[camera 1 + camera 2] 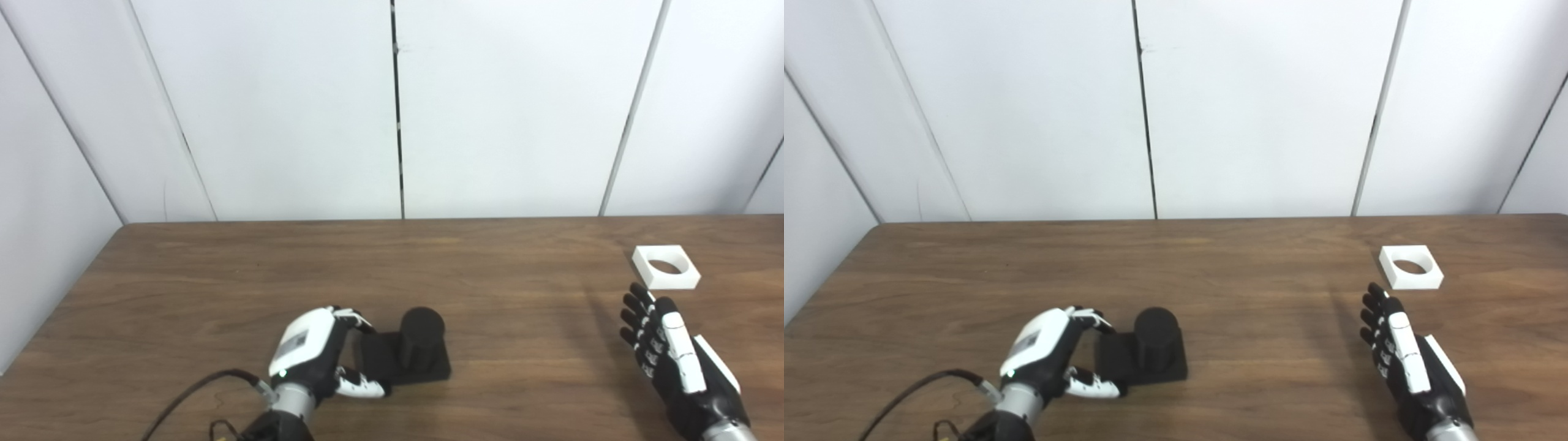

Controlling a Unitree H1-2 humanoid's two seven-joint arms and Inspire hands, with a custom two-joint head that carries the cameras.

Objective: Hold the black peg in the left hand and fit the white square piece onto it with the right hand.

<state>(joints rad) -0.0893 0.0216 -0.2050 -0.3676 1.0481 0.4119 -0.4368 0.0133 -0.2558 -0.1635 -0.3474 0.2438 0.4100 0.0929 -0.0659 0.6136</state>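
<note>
The black peg [421,335], a short round post on a square black base [380,361], stands on the wooden table [502,306] at the front centre. My left hand [315,355] is against the base's left edge, fingers [355,320] curled onto its back corner and thumb [362,387] pressed on its front corner. The white square piece [665,266] with a round hole lies flat at the right. Just in front of it is my right hand [664,352], open, with straight fingers pointing toward the piece and not touching it.
White wall panels [392,110] close off the table's back edge and left side. A black cable [184,398] trails from my left wrist at the front edge. Bare wood lies between the peg and the white piece.
</note>
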